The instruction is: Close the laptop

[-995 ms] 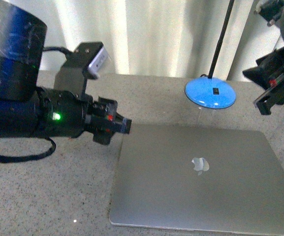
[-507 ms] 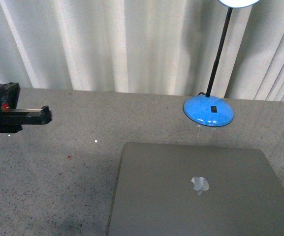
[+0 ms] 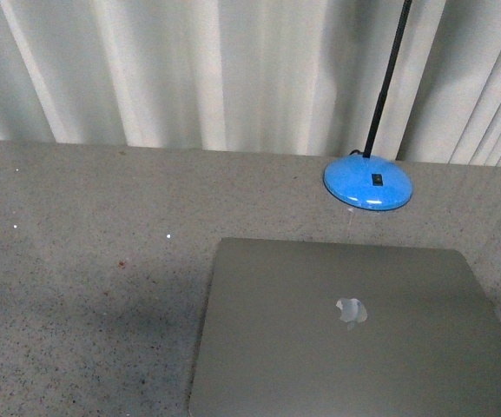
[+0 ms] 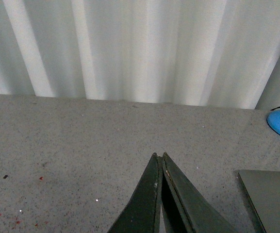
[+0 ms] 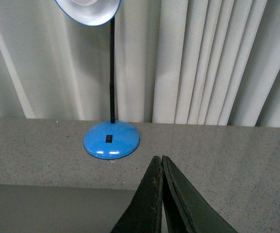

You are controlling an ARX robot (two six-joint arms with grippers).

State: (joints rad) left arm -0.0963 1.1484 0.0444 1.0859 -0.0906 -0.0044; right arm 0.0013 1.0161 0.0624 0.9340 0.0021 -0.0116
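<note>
Since both arms withdrew — laptop [image 3: 354,330]: lid flat, near lamp [image 3: 368,182], apparently done; left gripper [image 4: 158,156], right gripper [image 5: 158,158]: fingers together, empty.

Soft, even light, dim shadow patch on the tabletop [image 3: 76,261], mild grain.

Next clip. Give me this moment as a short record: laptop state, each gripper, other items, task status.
laptop: closed, lid flat, logo facing up, lying on the table
left gripper: shut, empty, over bare table, clear of the laptop
right gripper: shut, empty, pointing toward the lamp
front view: neither arm visible
other items: blue-based lamp behind the laptop; curtain at the back
task status: looks done
</note>
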